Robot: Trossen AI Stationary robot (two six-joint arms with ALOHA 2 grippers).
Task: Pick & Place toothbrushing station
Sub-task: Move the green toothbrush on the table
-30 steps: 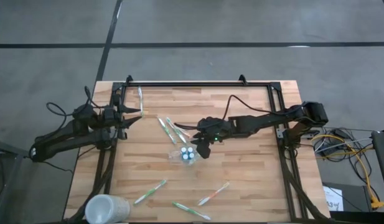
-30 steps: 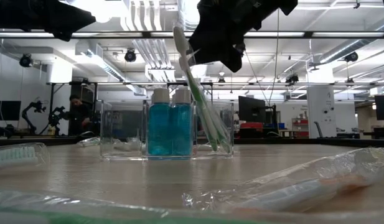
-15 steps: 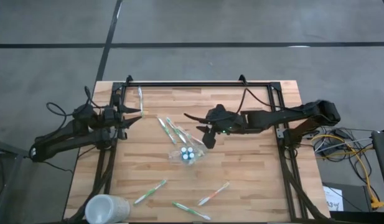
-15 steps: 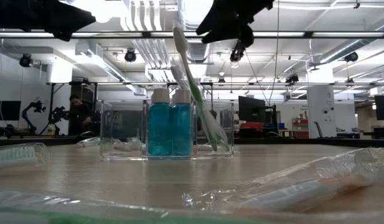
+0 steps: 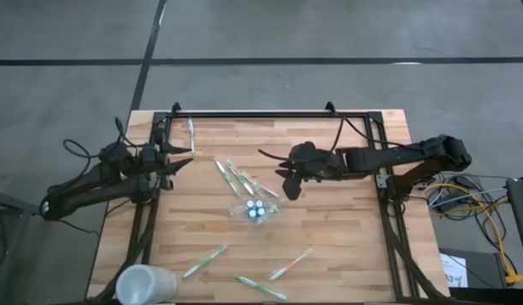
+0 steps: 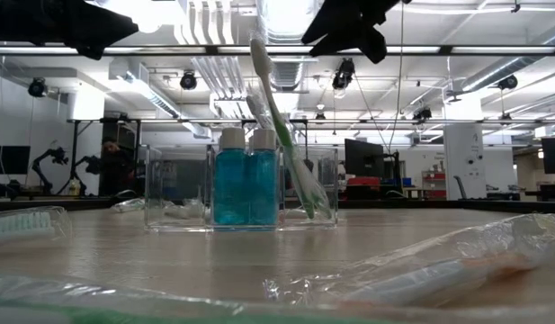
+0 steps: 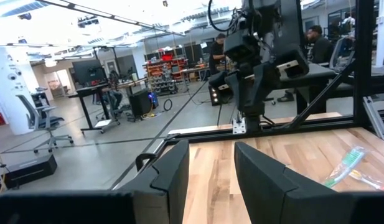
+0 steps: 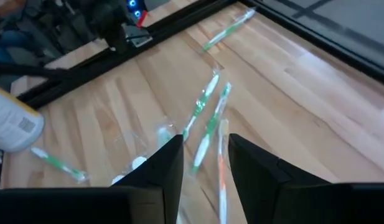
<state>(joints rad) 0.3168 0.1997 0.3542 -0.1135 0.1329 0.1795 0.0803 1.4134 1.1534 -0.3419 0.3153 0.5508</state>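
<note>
Holder (image 6: 240,187): light, rigid, slick clear plastic; judged easily tipped.
Best gripped across its walls. Right gripper (image 5: 288,188) part open, empty; left gripper (image 5: 178,158) open, empty.

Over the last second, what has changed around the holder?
The right end effector, open and empty, has pulled up and away from the clear holder toward its own side. The green toothbrush it had hung over leans in the holder beside the blue tubes. The left end effector, holder and loose toothbrushes have not moved.
</note>
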